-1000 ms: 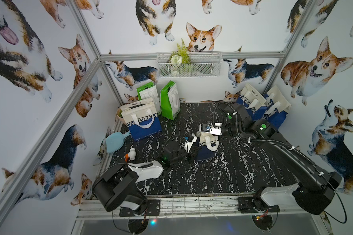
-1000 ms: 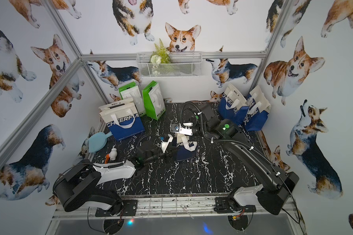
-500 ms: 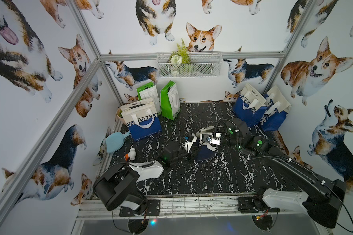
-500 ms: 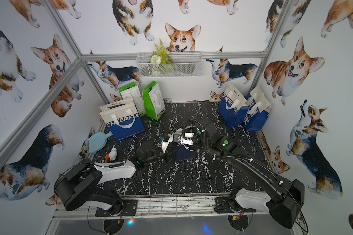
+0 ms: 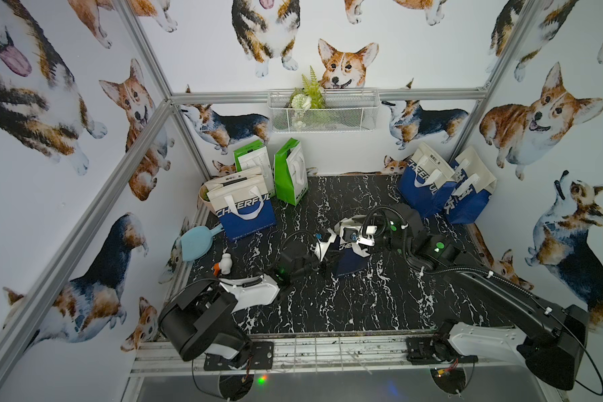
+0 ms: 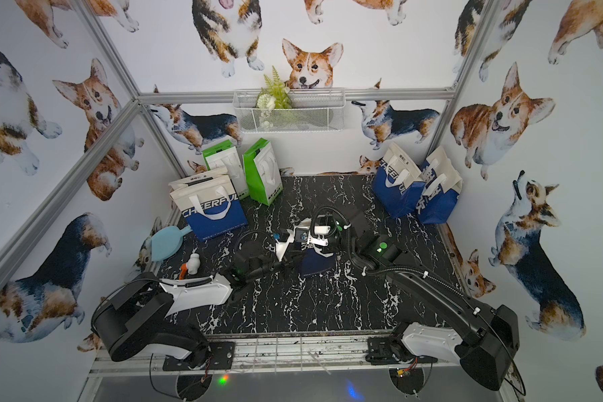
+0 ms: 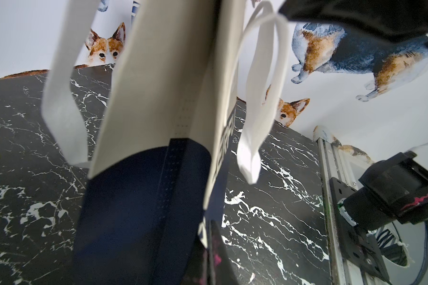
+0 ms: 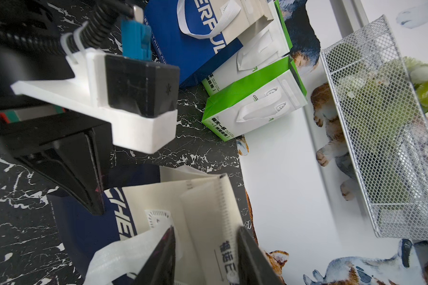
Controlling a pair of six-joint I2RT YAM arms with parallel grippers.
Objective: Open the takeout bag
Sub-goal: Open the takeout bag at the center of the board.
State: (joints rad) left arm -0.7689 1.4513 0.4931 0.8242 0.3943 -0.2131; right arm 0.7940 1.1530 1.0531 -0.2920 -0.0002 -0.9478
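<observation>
The takeout bag, navy below and cream above with white strap handles, stands mid-table. My left gripper reaches in from the left and is shut on the bag's side edge; in the left wrist view the bag fills the middle and the gripper pinches its printed wall. My right gripper is at the bag's top. In the right wrist view this gripper is open, its fingers either side of the bag's cream upper fold.
A larger blue-and-cream bag and two green bags stand at the back left. Two more blue bags lean at the back right. A blue scoop and a small white bottle lie at the left edge. A wire basket hangs on the back wall.
The right arm has swung down and forward over the bag, and its jaws have spread apart. The left gripper has kept its hold and place.
</observation>
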